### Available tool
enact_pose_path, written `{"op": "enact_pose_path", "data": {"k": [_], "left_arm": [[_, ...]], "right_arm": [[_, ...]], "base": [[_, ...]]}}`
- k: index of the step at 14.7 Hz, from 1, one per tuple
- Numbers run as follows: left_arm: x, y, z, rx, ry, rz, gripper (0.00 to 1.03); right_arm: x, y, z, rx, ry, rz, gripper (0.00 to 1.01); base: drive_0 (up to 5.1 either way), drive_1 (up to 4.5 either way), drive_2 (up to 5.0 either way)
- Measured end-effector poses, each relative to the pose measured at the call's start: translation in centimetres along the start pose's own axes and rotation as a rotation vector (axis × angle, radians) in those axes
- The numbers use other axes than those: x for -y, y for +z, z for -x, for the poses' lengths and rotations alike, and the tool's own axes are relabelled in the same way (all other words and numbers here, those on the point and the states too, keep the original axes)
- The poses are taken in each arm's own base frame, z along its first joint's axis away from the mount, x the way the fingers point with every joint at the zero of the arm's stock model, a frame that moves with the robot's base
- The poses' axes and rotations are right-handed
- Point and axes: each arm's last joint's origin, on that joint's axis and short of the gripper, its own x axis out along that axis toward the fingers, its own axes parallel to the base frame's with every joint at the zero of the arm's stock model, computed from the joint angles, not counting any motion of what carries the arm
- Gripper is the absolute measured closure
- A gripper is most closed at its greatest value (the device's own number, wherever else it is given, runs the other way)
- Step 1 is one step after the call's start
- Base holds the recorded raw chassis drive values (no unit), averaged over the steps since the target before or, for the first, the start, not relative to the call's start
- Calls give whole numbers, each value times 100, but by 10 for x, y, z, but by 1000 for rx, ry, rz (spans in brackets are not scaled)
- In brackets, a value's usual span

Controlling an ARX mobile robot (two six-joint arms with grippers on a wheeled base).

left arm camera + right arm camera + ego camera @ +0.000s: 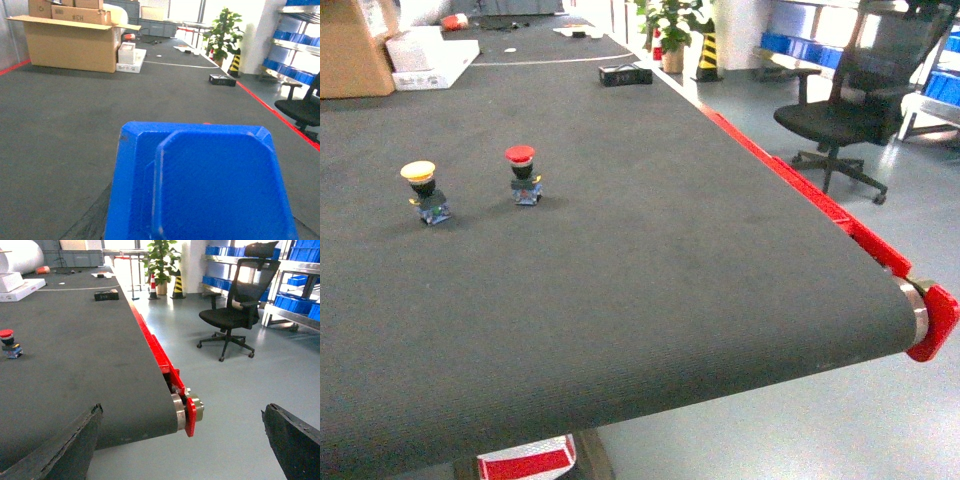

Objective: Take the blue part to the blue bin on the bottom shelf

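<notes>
Up close, glossy moulded blue bin [200, 185]; right gripper [182, 440] spread wide; left gripper closed on the bin.

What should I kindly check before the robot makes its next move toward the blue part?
1. Blue part found on the belt: not ok. The head view shows only a yellow-capped button and a red-capped button.
2. Blue plastic object filling the left wrist view is held: ok; the left gripper is closed on it.
3. Right gripper open and empty: ok; its fingers stand wide apart.
4. Bottom shelf identified: cannot tell; only distant racks with blue bins show.
5. Floor beside the belt free: not ok; an office chair stands there.
</notes>
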Motion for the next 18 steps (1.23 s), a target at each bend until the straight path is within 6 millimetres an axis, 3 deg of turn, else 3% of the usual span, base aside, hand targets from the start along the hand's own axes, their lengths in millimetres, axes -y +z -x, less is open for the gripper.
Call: {"op": "enact_pose_path", "data": {"k": [18], "left_arm": [[0,0,0,0,0,0,60]], "right_arm": [[0,0,0,0,0,0,3]], "base": [[-156,-156,-156]]}}
